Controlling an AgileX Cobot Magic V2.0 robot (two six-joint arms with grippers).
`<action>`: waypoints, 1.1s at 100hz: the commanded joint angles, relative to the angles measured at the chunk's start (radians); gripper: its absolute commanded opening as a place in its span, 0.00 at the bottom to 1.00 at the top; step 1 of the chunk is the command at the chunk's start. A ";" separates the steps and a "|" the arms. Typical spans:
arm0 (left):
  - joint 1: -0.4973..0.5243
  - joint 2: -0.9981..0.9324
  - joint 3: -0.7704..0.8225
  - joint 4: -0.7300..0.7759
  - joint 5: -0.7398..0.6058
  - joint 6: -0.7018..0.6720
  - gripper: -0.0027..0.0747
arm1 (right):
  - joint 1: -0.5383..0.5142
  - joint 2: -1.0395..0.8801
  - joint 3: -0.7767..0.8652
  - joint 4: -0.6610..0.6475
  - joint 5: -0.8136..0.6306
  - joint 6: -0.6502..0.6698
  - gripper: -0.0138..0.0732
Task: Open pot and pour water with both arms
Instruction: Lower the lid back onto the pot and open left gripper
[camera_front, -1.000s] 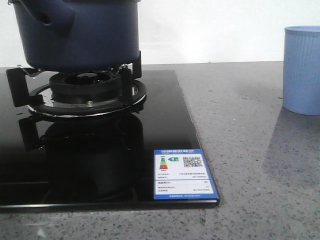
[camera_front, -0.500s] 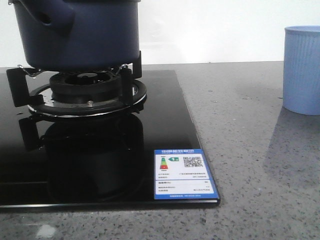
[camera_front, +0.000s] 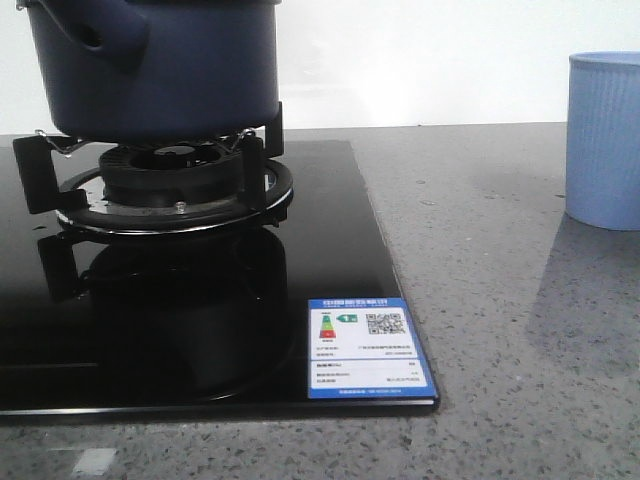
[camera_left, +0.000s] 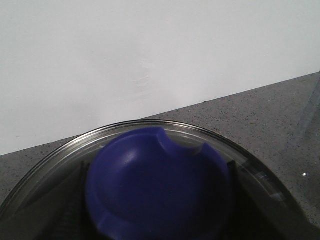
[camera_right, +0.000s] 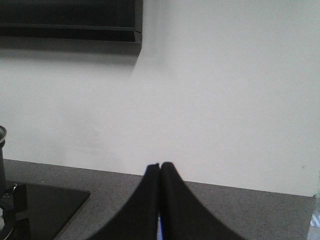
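Note:
The dark navy pot (camera_front: 170, 70) sits on the gas burner (camera_front: 175, 185) at the left of the front view, its top cut off and its handle socket (camera_front: 92, 38) facing me. The left wrist view is filled by a glass lid (camera_left: 45, 165) with a blue knob (camera_left: 155, 185). My left gripper (camera_left: 157, 205) has dark fingers (camera_left: 75, 205) pressed on either side of that knob. Whether the lid rests on the pot is hidden. My right gripper (camera_right: 159, 167) is shut and empty above the counter. Neither gripper shows in the front view.
A light-blue ribbed cup (camera_front: 603, 140) stands at the right on the grey speckled counter (camera_front: 500, 300). The black glass cooktop (camera_front: 330, 230) carries a blue-and-white label (camera_front: 368, 348) at its front right corner. A white wall rises behind.
The pot, cup and cooktop hold still. A faint light patch has become clearer on the counter at the front left.

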 joint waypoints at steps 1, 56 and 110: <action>-0.003 -0.028 -0.035 -0.007 -0.062 -0.009 0.51 | -0.007 0.000 -0.034 0.014 -0.030 -0.002 0.07; 0.001 -0.196 -0.035 -0.005 -0.042 -0.009 0.81 | -0.007 0.000 -0.034 0.013 -0.032 -0.002 0.07; 0.211 -0.510 0.017 0.066 0.193 -0.009 0.01 | -0.005 0.000 -0.006 -0.004 0.118 0.059 0.07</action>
